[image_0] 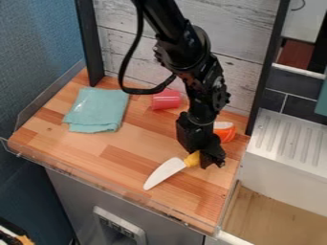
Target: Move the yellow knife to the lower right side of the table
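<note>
Black gripper (209,161) at the yellow handle of the knife (165,172), clenched or released I cannot tell; its blade points lower left over the desk (121,158). Beyond are an orange-and-white object (226,134), red cup (166,100) and teal cloth (97,109).

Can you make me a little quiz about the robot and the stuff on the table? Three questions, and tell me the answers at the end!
1. Fill in the missing word: The knife has a white blade and a ____ handle.
2. Which of these lies farthest to the left on the table in the picture?
a) the pink thing
b) the cloth
c) the orange thing
3. True or false: The gripper is at the knife's handle, not at the tip of its blade.

Key: 1. yellow; 2. b; 3. true
</note>
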`<state>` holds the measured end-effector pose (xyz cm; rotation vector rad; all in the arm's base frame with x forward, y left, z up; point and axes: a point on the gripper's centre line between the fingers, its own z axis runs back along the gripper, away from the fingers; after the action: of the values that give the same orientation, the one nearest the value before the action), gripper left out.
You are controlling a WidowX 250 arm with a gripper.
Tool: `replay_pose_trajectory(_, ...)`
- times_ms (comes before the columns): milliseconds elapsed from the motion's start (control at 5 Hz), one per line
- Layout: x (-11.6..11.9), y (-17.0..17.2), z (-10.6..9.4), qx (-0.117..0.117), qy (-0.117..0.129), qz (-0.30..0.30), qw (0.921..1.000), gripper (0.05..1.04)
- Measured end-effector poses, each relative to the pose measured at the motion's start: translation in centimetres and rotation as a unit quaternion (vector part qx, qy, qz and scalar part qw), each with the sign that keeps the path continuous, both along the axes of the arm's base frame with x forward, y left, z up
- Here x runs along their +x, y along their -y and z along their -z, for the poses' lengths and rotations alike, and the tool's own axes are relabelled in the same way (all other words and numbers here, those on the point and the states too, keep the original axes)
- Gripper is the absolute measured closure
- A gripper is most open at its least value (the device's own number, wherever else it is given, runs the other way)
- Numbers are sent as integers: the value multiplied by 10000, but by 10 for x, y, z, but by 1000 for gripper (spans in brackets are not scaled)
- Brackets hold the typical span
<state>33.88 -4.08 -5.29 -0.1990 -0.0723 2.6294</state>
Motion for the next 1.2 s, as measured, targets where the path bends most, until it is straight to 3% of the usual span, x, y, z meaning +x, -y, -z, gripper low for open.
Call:
replay_pose_trajectory(200,4,1,7,10,-104,-73,9999,601)
replay_pose_trajectory(400,8,2,14,10,-214,-77,9997,527)
replay_pose_trajectory(600,8,3,13,3,-301,-56,9995,213)
replay_pose_trajectory(800,10,3,11,31,-305,-21,9995,66)
replay_pose_trajectory(1000,2,3,14,35,-399,15,9992,75)
replay_pose_trajectory(1200,2,1,-3,75,-193,107,9997,79)
